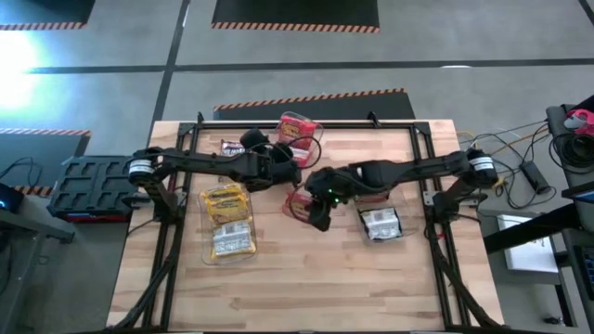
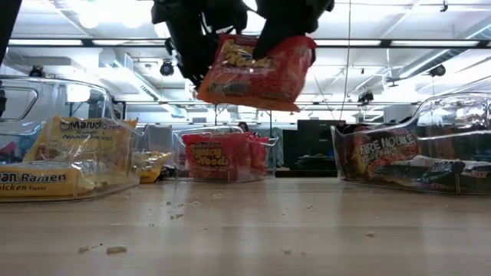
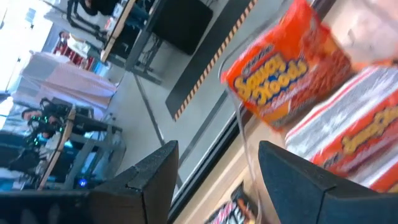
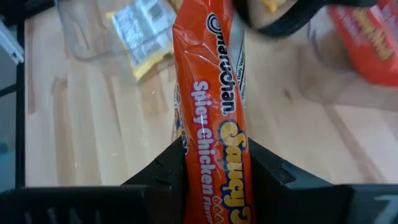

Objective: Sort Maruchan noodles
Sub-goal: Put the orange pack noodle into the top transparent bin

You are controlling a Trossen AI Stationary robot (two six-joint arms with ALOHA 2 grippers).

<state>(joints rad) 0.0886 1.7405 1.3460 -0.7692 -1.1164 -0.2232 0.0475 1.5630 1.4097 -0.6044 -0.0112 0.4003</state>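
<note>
Right gripper (image 4: 214, 171): closed on a red Maruchan packet (image 4: 214, 99), fingers pinching its flat faces from both sides, packet edge-on to the wrist cam. Label reads "Spicy Chicken".
Held packet, position: mid-table in high view (image 1: 299, 202), off the wood; low view shows it hanging tilted in the air (image 2: 257, 70), well above the tabletop, under the dark arms.
Left gripper (image 3: 214, 180): jaws apart, nothing between the fingers (image 3: 155, 180). Sits near the far-centre of the table (image 1: 278, 170), just beside the red bin.
Red bin (image 1: 316, 139): clear plastic, far edge of table, centre. Holds red packets (image 1: 295, 127) (low view shows them standing on edge behind the held one (image 2: 222, 157)). Left wrist cam looks past the bin's clear wall at the same packets, "Saucy Noods" print visible (image 3: 283, 71).
Yellow bin (image 1: 206, 243): clear, L side of table, nearer the front. Yellow packets (image 1: 227, 218) lying flat inside, chicken flavor per low view (image 2: 65, 157).
Dark bin (image 1: 401, 218): clear, R side, below the right arm. Holds dark packets w/ pale labels (image 1: 380, 223); low view reads "Fire Noodle" (image 2: 387, 149).
Loose packet: one dark packet (image 1: 232, 146) on the wood at far-left, near the left arm, outside any bin.
Table (image 1: 306, 288): light wood, front half bare; small crumbs in the low view (image 2: 115, 248).
</note>
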